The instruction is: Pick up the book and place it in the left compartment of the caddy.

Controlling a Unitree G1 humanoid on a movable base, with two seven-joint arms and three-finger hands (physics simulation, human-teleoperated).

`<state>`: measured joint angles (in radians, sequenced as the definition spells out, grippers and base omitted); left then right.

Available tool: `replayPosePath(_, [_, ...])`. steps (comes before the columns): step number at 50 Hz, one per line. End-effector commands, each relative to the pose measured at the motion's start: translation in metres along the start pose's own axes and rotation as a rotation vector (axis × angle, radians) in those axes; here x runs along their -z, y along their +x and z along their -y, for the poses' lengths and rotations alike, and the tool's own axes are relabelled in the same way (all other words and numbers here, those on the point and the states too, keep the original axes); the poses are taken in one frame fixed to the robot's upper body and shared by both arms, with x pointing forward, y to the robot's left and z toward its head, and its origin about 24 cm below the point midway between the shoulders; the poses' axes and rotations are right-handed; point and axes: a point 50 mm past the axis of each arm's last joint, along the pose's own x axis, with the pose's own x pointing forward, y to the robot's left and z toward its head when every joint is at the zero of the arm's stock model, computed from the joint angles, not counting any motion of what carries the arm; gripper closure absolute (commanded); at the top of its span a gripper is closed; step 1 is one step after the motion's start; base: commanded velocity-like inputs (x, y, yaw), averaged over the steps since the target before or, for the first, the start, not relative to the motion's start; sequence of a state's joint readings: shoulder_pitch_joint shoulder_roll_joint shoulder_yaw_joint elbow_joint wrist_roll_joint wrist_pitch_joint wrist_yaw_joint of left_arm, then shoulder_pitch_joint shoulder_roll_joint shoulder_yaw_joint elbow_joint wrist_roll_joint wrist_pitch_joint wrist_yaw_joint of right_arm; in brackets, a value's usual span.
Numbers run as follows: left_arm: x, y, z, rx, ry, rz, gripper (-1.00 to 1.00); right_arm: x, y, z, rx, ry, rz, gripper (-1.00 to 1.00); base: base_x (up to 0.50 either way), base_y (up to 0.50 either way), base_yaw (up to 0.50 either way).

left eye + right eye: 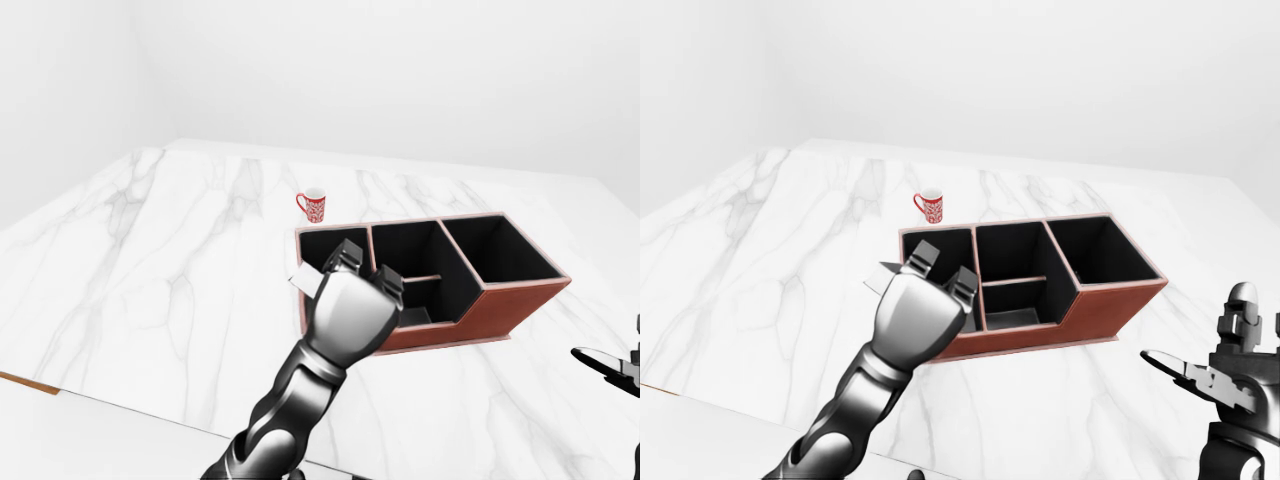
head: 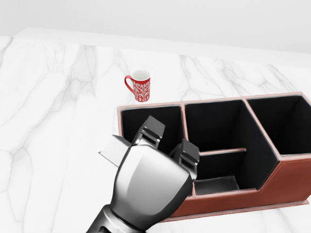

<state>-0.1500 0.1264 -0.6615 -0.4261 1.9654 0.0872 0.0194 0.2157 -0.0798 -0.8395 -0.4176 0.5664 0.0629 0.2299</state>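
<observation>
My left hand (image 2: 169, 141) hangs over the near edge of the brown caddy (image 2: 214, 101), its fingers (image 2: 150, 130) reaching above the black left compartment (image 2: 141, 121). It is shut on the book (image 2: 112, 148), a thin grey-white slab. Only one corner of the book shows, sticking out to the left of the hand past the caddy's left wall; the hand hides the rest. My right hand (image 1: 1230, 368) floats low at the right of the right-eye view, open and holding nothing, well away from the caddy.
A red patterned mug (image 2: 140, 87) stands on the marble counter (image 2: 53, 107) just above the caddy's left corner. The caddy's middle compartment (image 2: 218, 126) has a cross divider and the right one (image 2: 282, 121) is open. The counter's near edge (image 1: 90, 400) runs along the bottom left.
</observation>
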Motion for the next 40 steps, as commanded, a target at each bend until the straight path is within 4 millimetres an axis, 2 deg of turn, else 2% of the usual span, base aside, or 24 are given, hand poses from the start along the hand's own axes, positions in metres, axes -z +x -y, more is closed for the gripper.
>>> replayPosePath(1, [0.005, 0.014, -0.005, -0.038, 0.017, -0.022, 1.00, 0.000, 0.000, 0.000, -0.001, 0.000, -0.001, -1.00, 0.00, 0.00, 0.00])
replayPosePath(12, [-0.002, 0.021, -0.010, -0.048, 0.026, 0.024, 1.00, 0.000, 0.000, 0.000, -0.001, 0.000, -0.002, -1.00, 0.00, 0.00, 0.00])
replayPosePath(21, [0.001, 0.029, -0.012, -0.043, 0.035, 0.013, 1.00, 0.000, 0.000, 0.000, -0.001, 0.001, -0.003, -1.00, 0.00, 0.00, 0.00])
replayPosePath(40, [0.005, 0.041, 0.006, 0.012, -0.005, -0.060, 1.00, 0.001, 0.000, 0.000, -0.003, 0.000, -0.005, -1.00, 0.00, 0.00, 0.00])
